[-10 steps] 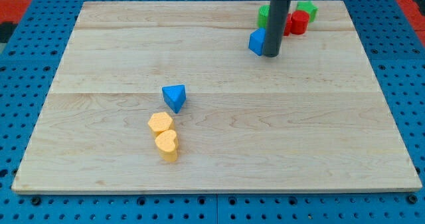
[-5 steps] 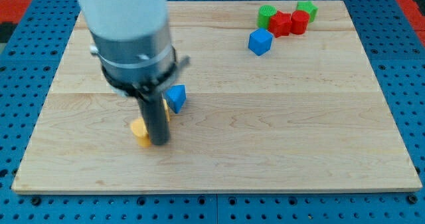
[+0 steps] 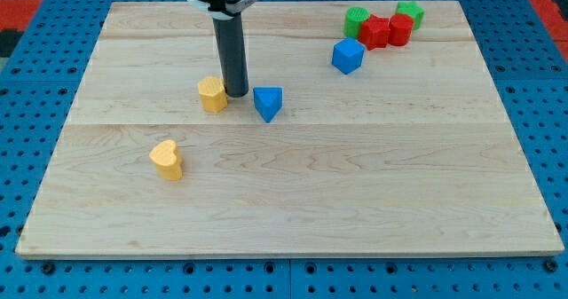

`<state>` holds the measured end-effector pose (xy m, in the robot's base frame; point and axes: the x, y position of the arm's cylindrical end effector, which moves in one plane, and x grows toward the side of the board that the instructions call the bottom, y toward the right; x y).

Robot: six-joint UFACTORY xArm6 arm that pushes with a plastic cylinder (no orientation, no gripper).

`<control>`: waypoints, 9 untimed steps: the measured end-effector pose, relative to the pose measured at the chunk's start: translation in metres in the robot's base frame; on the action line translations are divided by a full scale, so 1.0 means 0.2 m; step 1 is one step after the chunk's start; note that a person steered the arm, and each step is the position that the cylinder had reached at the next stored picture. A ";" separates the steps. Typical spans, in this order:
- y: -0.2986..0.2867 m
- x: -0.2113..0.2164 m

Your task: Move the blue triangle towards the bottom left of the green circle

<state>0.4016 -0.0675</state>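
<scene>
The blue triangle (image 3: pixel 268 102) lies on the wooden board, left of centre in the upper half. My tip (image 3: pixel 236 93) stands just to its left, between it and a yellow hexagon-like block (image 3: pixel 213 95), close to both. The green circle (image 3: pixel 357 19) sits at the view's top right, far up and right of the triangle, touching a red block (image 3: pixel 374 32).
A blue cube (image 3: pixel 348 56) lies below-left of the green circle. A red cylinder (image 3: pixel 400 30) and a green block (image 3: pixel 410 14) sit right of the red block. A yellow heart (image 3: pixel 167 159) lies at lower left. The board's top edge (image 3: pixel 284 3) is near the cluster.
My tip swept from the blue cube down to the yellow blocks, then up. The blue triangle has moved up and right; the yellow hexagon moved up, the yellow heart moved left.
</scene>
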 end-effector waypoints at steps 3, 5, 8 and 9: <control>0.48 0.08; 0.25 0.17; -0.02 0.06; 0.17 0.02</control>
<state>0.4064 -0.0328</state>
